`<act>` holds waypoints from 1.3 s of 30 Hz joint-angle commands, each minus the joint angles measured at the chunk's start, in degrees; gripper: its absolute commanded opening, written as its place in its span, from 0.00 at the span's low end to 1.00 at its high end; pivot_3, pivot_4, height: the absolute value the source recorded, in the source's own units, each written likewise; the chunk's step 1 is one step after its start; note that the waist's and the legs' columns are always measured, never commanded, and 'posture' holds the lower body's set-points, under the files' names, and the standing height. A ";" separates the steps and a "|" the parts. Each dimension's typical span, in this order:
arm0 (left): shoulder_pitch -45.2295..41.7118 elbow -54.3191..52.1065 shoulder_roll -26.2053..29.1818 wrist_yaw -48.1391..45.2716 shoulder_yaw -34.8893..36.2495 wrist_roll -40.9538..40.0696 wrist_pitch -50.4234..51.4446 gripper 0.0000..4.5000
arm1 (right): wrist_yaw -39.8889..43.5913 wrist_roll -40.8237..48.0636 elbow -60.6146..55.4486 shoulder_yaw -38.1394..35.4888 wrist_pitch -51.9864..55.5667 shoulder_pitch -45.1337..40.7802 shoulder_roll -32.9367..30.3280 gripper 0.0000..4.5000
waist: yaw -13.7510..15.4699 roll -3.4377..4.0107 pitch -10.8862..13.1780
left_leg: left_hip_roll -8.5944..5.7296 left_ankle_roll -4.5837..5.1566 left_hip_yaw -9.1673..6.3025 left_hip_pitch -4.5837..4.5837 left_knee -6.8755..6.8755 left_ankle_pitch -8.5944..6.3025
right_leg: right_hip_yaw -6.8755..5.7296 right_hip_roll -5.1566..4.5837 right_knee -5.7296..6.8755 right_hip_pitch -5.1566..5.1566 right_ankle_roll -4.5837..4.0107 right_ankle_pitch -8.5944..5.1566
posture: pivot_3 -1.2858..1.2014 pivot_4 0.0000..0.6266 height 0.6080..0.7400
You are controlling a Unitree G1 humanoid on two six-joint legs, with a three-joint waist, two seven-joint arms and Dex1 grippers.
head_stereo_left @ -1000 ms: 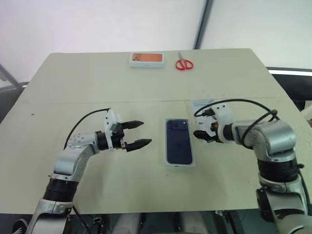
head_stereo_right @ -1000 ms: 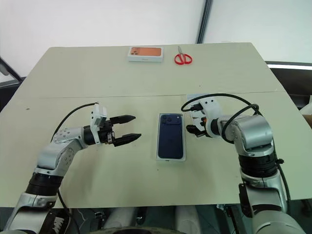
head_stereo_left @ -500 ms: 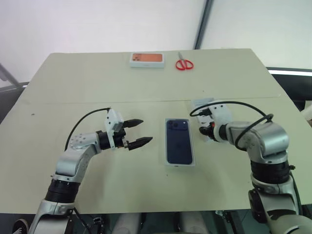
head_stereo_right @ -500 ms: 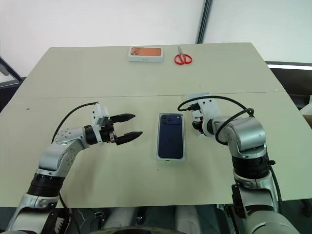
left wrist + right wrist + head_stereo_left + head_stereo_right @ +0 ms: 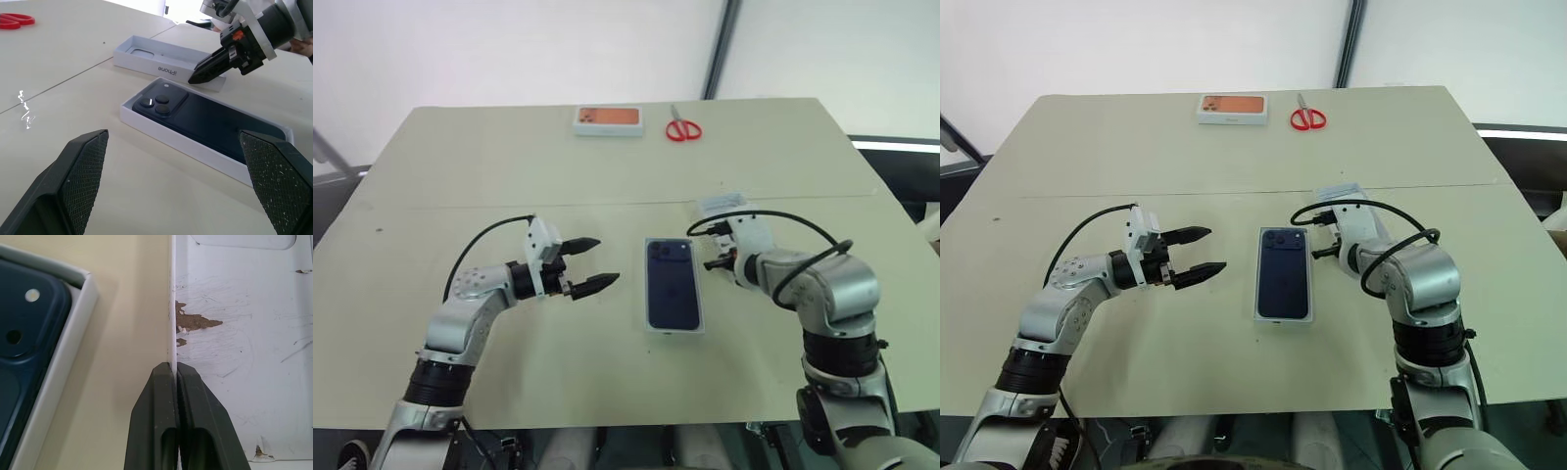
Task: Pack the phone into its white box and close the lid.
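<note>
Head views. The phone point(image 5: 674, 284) lies camera side up inside the white box point(image 5: 674, 329), mid-bench, between the two arms. The lid point(image 5: 719, 205) sits open side up just beyond and to the right of the box. The right gripper point(image 5: 710, 264) reaches toward the lid's near edge, just beside the box's right wall. The left gripper point(image 5: 590, 264) hovers left of the box, released, fingers spread wide, holding nothing. At the far edge of the bench point(image 5: 509, 166) lie a white box with an orange face point(image 5: 608, 119) and red scissors point(image 5: 683, 128), well apart from the work.

Left wrist view. The spread fingertips point(image 5: 83, 171) frame the scene. The phone fills its tray. The lid point(image 5: 161, 61) stands behind it, an oblong recess showing inside and "iPhone" printed on its side wall. The right gripper point(image 5: 193, 78), tips together, meets that wall at the box-side end.

Right wrist view. The fingers point(image 5: 159, 416) are clenched on the lid's thin side wall point(image 5: 171, 298), one pad outside, one inside. A scuffed, brown-torn inner floor lies to one side; the box corner and phone camera point(image 5: 32, 295) lie to the other.

Judgement: the step is fetching the lid. The pinch is on one thin wall, so the lid will likely swing or slip when lifted; raise it slowly, flip it open side down, and square it over the box before lowering. The box wall stands close by, so a sideways drag could shove the tray. The free left gripper could steady the box.
</note>
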 commanded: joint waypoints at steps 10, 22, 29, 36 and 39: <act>-1.92 0.81 0.68 2.28 4.17 -3.31 2.42 1.00 | 10.52 17.96 -0.60 -27.91 0.38 -9.20 13.72 0.01 | -0.09 0.02 0.01 | 0.03 0.00 0.01 -0.01 -0.02 0.00 | 0.04 0.07 0.08 -0.05 0.00 0.00 | 0.52 0.24 1.00; -2.55 -0.65 0.88 4.82 7.61 -6.52 5.54 1.00 | -21.45 82.91 3.45 -23.37 -10.20 5.30 20.17 0.01 | -0.22 0.07 0.03 | 0.05 -0.02 0.10 -0.02 -0.08 0.02 | 0.21 0.00 0.24 -0.22 -0.01 -0.01 | 0.52 0.24 1.00; -1.98 -2.27 1.55 5.12 8.10 -7.09 6.23 1.00 | -23.87 94.70 -2.91 -5.10 -30.05 17.87 14.89 0.01 | -1.03 0.07 0.04 | 0.11 0.00 0.14 0.00 -0.06 0.02 | 0.23 0.12 0.22 -0.19 0.00 -0.02 | 0.52 0.24 1.00; -0.02 -4.90 1.36 5.71 7.96 -8.19 7.55 0.82 | -25.25 94.70 -5.99 2.83 -37.39 21.15 15.66 0.00 | -1.47 0.07 0.04 | 0.11 0.01 0.11 0.00 -0.07 0.01 | 0.24 0.15 0.20 -0.19 0.01 -0.02 | 0.52 0.24 1.00; 0.90 -5.90 1.66 5.86 8.45 -9.33 8.44 0.49 | -25.64 94.70 -5.70 4.34 -38.27 23.22 14.69 0.00 | -1.38 0.07 0.04 | 0.11 0.01 0.09 -0.01 -0.06 0.01 | 0.24 0.15 0.20 -0.18 0.00 -0.03 | 0.52 0.24 1.00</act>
